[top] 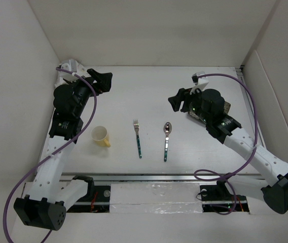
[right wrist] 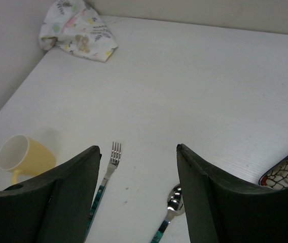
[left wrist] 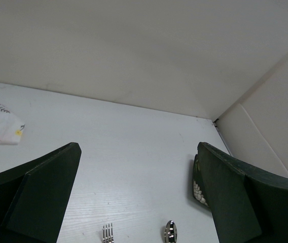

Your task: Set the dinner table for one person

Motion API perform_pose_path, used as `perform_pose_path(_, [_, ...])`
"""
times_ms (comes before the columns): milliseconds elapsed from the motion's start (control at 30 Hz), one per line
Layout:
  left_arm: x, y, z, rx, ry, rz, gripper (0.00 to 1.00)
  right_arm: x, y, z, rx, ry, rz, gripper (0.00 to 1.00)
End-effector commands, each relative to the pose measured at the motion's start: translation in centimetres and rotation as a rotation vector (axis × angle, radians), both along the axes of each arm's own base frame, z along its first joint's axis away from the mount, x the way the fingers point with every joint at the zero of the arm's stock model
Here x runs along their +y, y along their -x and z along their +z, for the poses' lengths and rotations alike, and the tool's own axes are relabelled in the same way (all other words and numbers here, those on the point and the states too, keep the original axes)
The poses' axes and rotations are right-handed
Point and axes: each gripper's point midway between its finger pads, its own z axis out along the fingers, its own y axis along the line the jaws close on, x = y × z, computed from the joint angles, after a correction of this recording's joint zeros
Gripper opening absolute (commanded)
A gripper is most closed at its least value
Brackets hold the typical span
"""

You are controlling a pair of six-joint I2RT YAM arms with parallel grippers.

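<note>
The white dinner table [top: 144, 86] holds a yellow cup [top: 101, 135] standing upright at the near left. A fork [top: 138, 137] and a spoon [top: 167, 139], both with teal handles, lie side by side in the middle. My left gripper [top: 106, 82] is open and empty above the far left of the table; its wrist view [left wrist: 138, 152] shows the fork tines [left wrist: 107, 233] and spoon bowl [left wrist: 170, 232] below. My right gripper [top: 174, 101] is open and empty, hovering just beyond the spoon [right wrist: 173, 202] and fork [right wrist: 114, 154].
A dark plate with a white petal pattern [right wrist: 285, 172] lies under my right arm, mostly hidden in the top view [top: 227, 107]. A crumpled animal-and-leaf patterned cloth [right wrist: 78, 28] sits in the far left corner. White walls enclose the table on three sides.
</note>
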Motion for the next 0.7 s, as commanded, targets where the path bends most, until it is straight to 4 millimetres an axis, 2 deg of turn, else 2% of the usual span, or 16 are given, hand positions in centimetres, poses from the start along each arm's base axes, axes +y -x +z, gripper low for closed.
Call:
perform_pose_path(0, [-1.0,-1.1,0.7,-0.034,0.009,-0.047,0.99,-0.5,0.2,2.1,-0.065,-0.071,0.020,0.67])
perform_pose_path(100, [-1.0,-2.6,0.5,-0.034,0.007,-0.036,0.99,-0.6,0.0,0.6,-0.029,-0.073,0.012,0.58])
perform_pose_path(133, [-1.2,-3.3,0.3,-0.034,-0.004,-0.039,0.99,-0.5,0.0,0.3,-0.025,-0.073,0.018,0.39])
perform_pose_path(200, [-1.2,-5.9,-0.4,-0.013,-0.060,-0.021,0.99,-0.5,-0.1,-0.6,-0.014,-0.076,0.026,0.16])
perform_pose_path(233, [-1.0,-7.0,-1.1,0.020,-0.084,-0.002,0.74,-0.4,0.0,-0.8,-0.009,-0.073,0.033,0.00])
perform_pose_path(267, [-0.6,-8.2,-1.7,0.047,-0.107,0.026,0.35,-0.3,0.0,-1.1,-0.002,-0.064,0.040,0.00])
perform_pose_path(300, [0.4,-11.0,-2.4,0.096,-0.125,0.107,0.01,-0.2,0.2,-1.1,-0.001,-0.062,0.052,0.00])
perform_pose_path(333, [1.7,-13.3,-5.1,0.215,-0.179,0.172,0.00,-0.2,0.3,-1.4,0.005,-0.059,0.052,0.00])
perform_pose_path(367, [1.5,-14.6,-8.0,0.275,-0.194,0.168,0.00,-0.2,0.3,-1.5,0.007,-0.058,0.052,0.00])
perform_pose_path(400, [2.8,-15.7,-7.5,0.315,-0.219,0.222,0.00,-0.4,0.4,-1.6,0.007,-0.052,0.048,0.00])
perform_pose_path(433, [3.1,-16.9,-8.9,0.367,-0.238,0.244,0.19,-0.6,0.5,-1.6,0.008,-0.047,0.044,0.00])
perform_pose_path(467, [4.2,-18.1,-10.5,0.420,-0.248,0.281,0.29,-0.7,0.6,-1.8,0.011,-0.045,0.038,0.00])
perform_pose_path(500, [5.8,-20.1,-13.1,0.504,-0.258,0.314,0.32,-1.0,0.6,-1.7,0.005,-0.048,0.027,0.00])
perform_pose_path(600, [9.0,-23.4,-18.1,0.647,-0.216,0.331,0.50,-1.1,0.8,-2.6,0.018,-0.036,0.023,0.01])
perform_pose_path(633, [9.6,-24.0,-19.4,0.682,-0.190,0.331,0.52,-1.2,0.8,-2.7,0.024,-0.030,0.023,0.09])
perform_pose_path(667, [10.1,-24.8,-22.7,0.749,-0.187,0.325,0.52,-1.3,0.9,-3.0,0.031,-0.025,0.020,0.16])
